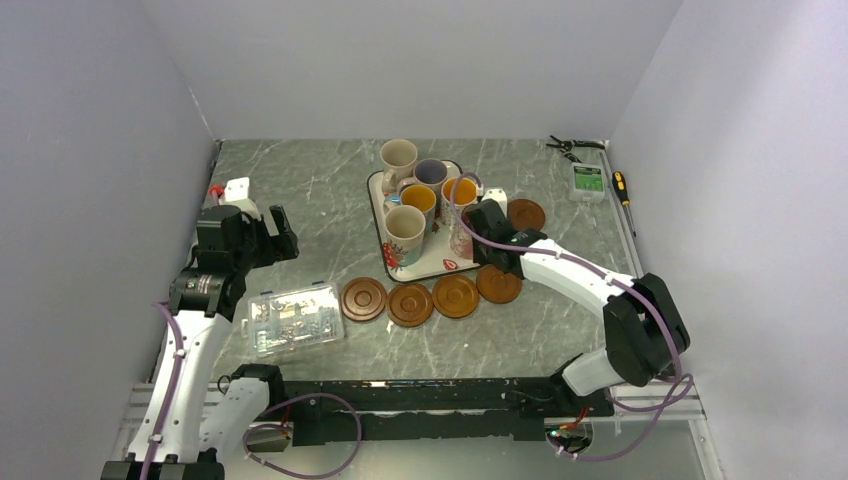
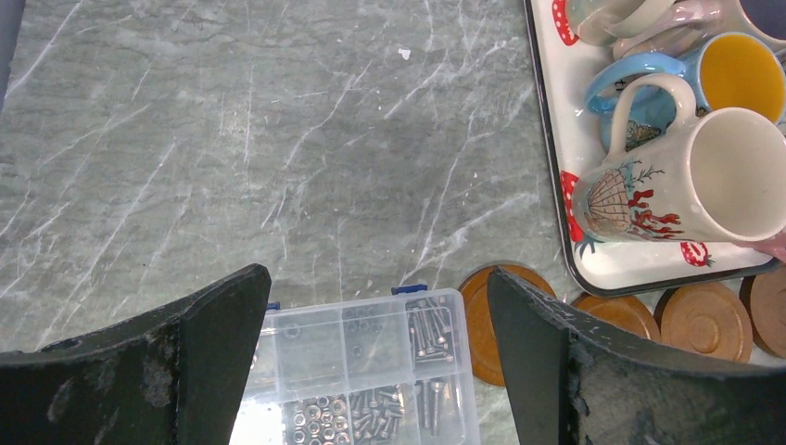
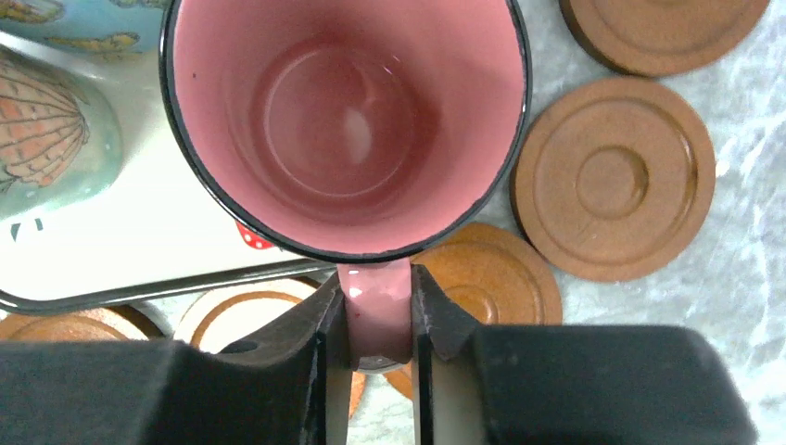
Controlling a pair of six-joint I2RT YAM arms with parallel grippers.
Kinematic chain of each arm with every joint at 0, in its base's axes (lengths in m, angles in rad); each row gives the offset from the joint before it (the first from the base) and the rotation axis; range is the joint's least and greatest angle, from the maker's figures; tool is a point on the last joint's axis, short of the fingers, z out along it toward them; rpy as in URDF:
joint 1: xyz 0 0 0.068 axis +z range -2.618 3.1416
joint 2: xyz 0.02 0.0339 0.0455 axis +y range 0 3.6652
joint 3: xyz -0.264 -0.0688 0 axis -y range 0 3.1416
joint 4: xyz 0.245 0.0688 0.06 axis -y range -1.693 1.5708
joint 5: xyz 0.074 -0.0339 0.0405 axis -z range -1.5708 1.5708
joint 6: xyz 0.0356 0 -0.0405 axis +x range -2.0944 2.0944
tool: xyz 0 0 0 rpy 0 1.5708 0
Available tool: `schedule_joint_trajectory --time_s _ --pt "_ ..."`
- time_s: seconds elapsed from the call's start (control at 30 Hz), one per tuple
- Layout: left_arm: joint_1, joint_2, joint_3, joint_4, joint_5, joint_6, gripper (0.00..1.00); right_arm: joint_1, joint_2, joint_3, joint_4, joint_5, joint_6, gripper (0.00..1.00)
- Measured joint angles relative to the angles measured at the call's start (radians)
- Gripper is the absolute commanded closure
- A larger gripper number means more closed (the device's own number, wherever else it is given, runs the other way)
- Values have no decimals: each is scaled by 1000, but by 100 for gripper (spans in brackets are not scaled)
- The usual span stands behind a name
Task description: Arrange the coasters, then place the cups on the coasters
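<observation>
Several brown coasters (image 1: 411, 304) lie in a row in front of the strawberry-print tray (image 1: 374, 196), and one more coaster (image 1: 526, 214) lies to its right. Cream, orange-inside and purple-inside cups (image 1: 404, 228) stand on the tray. My right gripper (image 3: 378, 297) is shut on the handle of the pink cup (image 3: 343, 120) at the tray's front right corner, with coasters (image 3: 612, 176) below and beside it. From the top view the right gripper (image 1: 480, 232) mostly hides that cup. At the table's left, my left gripper (image 2: 378, 287) hangs open, holding nothing.
A clear plastic box (image 1: 293, 320) of screws lies left of the coaster row, under the left gripper. Pliers (image 1: 570, 146), a screwdriver (image 1: 621, 186) and a small green-and-white device (image 1: 587, 182) lie at the back right. Walls enclose the table on three sides.
</observation>
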Motion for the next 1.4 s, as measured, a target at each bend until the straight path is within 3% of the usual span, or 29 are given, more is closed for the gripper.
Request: schedule_joint_trajectory --time_s 0.1,0.33,0.6,0.83,1.1,1.4 --pt "0 2 0 0 0 0 6 -5 0 0 33 -25 -21 100" --pt "0 4 0 0 -1 0 6 -14 -28 -2 18 -76 -81 100" --pt "0 4 0 0 -3 0 6 -15 -276 -7 -110 -157 -175 100" --pt "0 4 0 0 -11 0 6 -31 -409 16 -197 -99 -200 100" --pt "0 3 0 0 -11 0 6 -231 -400 23 -175 -43 -197 100" --pt "0 3 0 0 -11 0 6 -476 -243 -3 113 -191 -238 100"
